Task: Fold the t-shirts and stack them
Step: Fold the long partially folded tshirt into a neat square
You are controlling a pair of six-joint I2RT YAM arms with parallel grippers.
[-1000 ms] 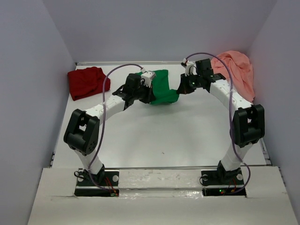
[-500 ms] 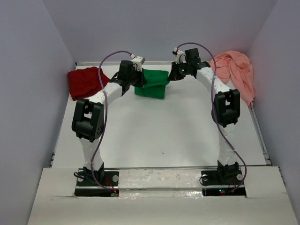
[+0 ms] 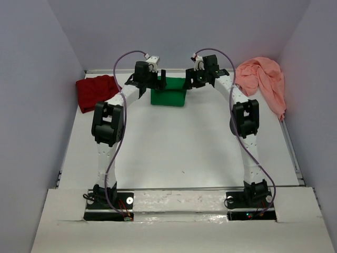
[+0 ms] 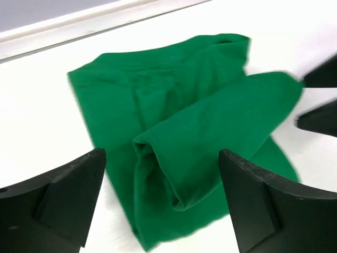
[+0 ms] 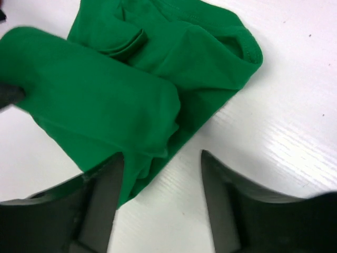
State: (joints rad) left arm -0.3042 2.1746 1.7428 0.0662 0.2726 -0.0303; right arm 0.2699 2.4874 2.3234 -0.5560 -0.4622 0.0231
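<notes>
White table [image 3: 174, 142], pale walls. Saw green t-shirt [image 3: 168, 98] folded at upper center. Found left gripper [image 3: 159, 81] & right gripper [image 3: 189, 79] flanking it, both spread wide, empty. Noted red t-shirt [image 3: 97, 92] upper left, pink t-shirt [image 3: 261, 79] upper right.

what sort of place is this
Most likely a robot lab cell: a white table boxed in by plain walls, the left arm and right arm bolted at its near edge, and a green t-shirt as prop.

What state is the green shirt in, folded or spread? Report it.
Folded: the green shirt lies as a compact rectangle, its layers doubled over in both wrist views.
</notes>
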